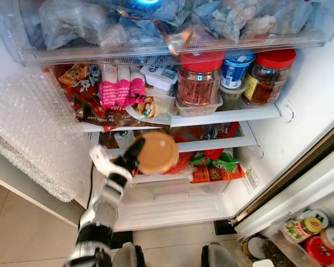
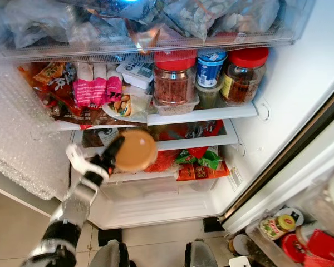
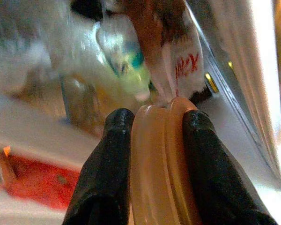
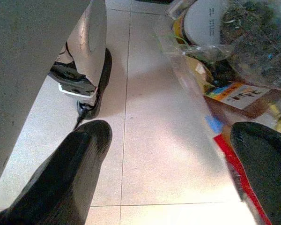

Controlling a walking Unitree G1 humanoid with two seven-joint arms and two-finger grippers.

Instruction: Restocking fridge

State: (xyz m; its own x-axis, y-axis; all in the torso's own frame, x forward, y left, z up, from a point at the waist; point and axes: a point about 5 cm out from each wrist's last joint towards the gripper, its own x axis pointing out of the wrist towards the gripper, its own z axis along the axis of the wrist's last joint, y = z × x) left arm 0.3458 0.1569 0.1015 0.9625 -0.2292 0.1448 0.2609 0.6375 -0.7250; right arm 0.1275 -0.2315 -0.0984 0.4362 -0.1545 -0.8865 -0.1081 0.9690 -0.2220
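A round tan container (image 1: 157,152) with a ridged rim (image 3: 154,168) is held edge-on between the black fingers (image 3: 107,159) of my left gripper (image 1: 139,151). That gripper is shut on it, and the silver arm reaches up from the lower left. The container hangs in front of the fridge's lower shelf (image 1: 211,143), close to the red and green packets (image 1: 214,164). My right gripper (image 4: 171,133) hangs open over the tiled floor (image 4: 150,140), with nothing between its fingers.
The middle shelf (image 1: 234,114) holds two red-lidded jars (image 1: 199,80) (image 1: 270,69), a blue-lidded tub (image 1: 235,67) and pink packets (image 1: 116,92). Above it is a clear drawer (image 1: 172,49) of bags. Bubble wrap (image 1: 28,125) lies to the left. The door bin (image 1: 309,231) with jars is at the lower right.
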